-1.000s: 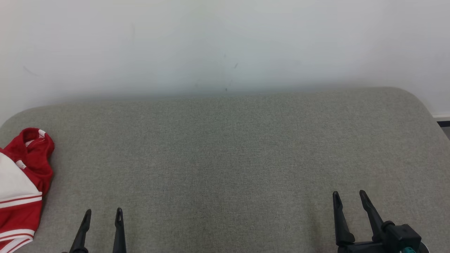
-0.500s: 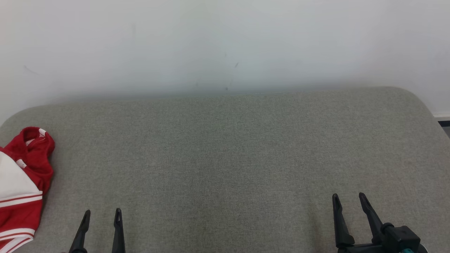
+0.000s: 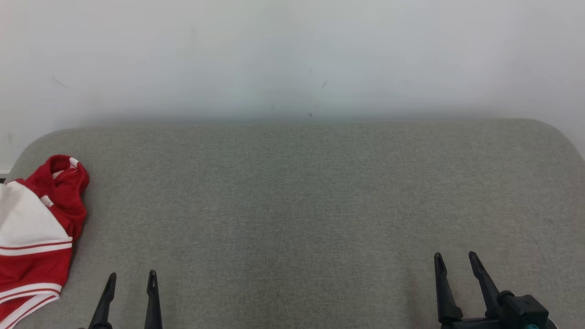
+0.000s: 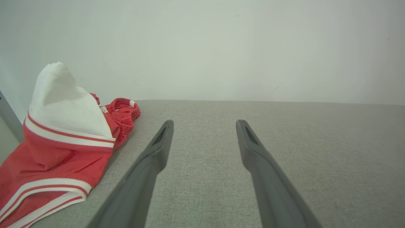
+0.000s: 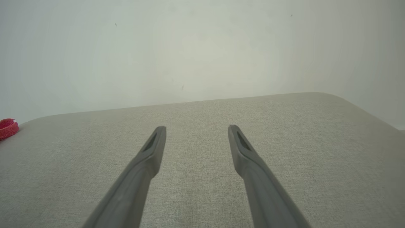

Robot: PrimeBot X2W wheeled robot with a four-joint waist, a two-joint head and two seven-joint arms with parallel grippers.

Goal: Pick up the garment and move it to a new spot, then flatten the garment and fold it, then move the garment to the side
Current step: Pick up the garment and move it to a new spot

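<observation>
Garment (image 3: 34,233), long axis toward wall (image 3: 292,55), bunched red end (image 3: 64,180) farthest

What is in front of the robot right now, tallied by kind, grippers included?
Garments: 1, the red and white garment, lying at the left end.
Grippers: 2, the left gripper and the right gripper, both open and empty.
Tables: 1, the grey table under it all.
Total: 4.

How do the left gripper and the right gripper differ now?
The left gripper stands close beside the red and white garment; the right gripper is far from it. The head view shows the right gripper's dark body, but of the left gripper just fingers. Both are open and empty.
</observation>
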